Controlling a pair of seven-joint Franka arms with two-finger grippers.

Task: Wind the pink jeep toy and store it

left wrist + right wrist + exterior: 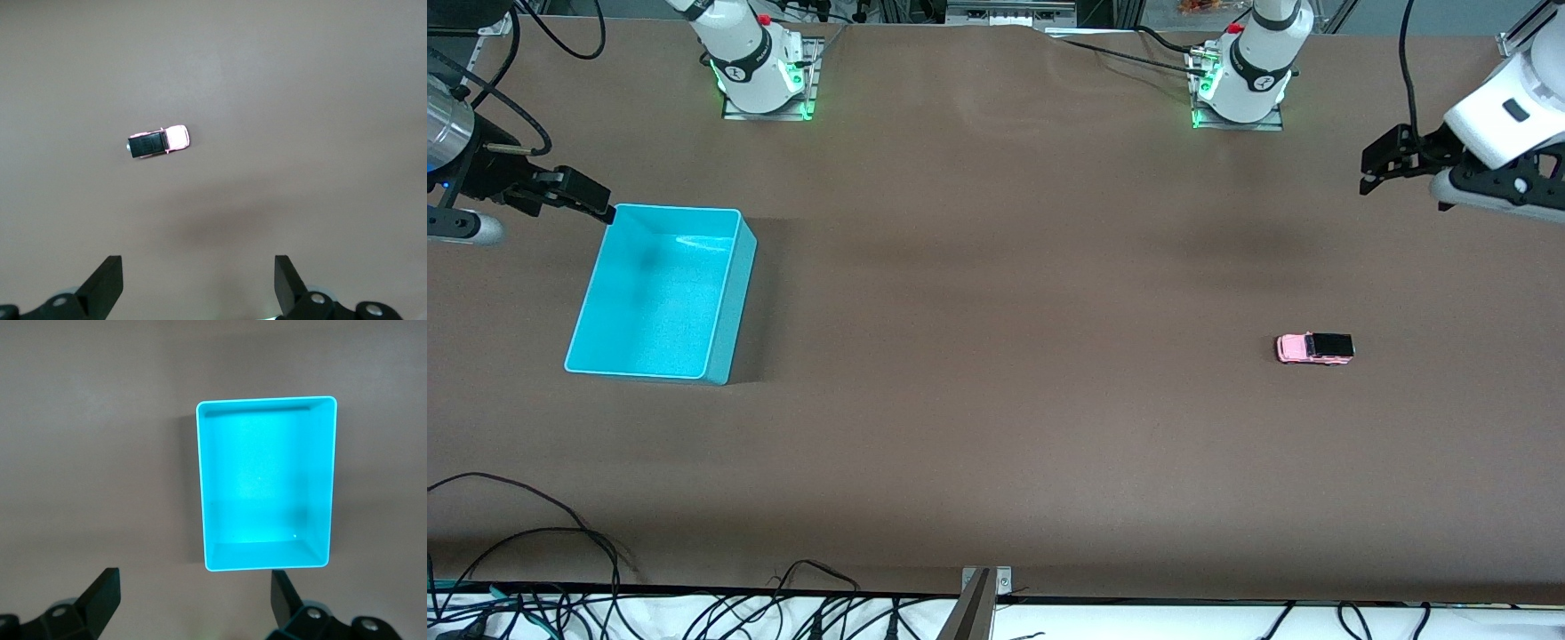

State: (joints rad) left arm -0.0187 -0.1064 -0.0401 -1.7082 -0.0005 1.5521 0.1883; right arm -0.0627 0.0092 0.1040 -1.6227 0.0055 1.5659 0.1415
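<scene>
The pink jeep toy point(1314, 348) stands on its wheels on the brown table toward the left arm's end; its black roof and rear also show in the left wrist view point(158, 141). My left gripper point(1383, 164) point(199, 287) hangs open over bare table, well apart from the jeep, holding nothing. The cyan bin point(658, 302) sits empty toward the right arm's end, and its rim point(200, 487) fills much of the right wrist view. My right gripper point(583, 197) point(193, 603) is open and empty, up in the air beside the bin's corner nearest the robot bases.
Both arm bases point(760, 71) point(1240, 80) stand along the table edge farthest from the front camera. Black cables point(534, 569) and a metal bracket point(983, 591) lie at the edge nearest that camera. Wide bare table separates bin and jeep.
</scene>
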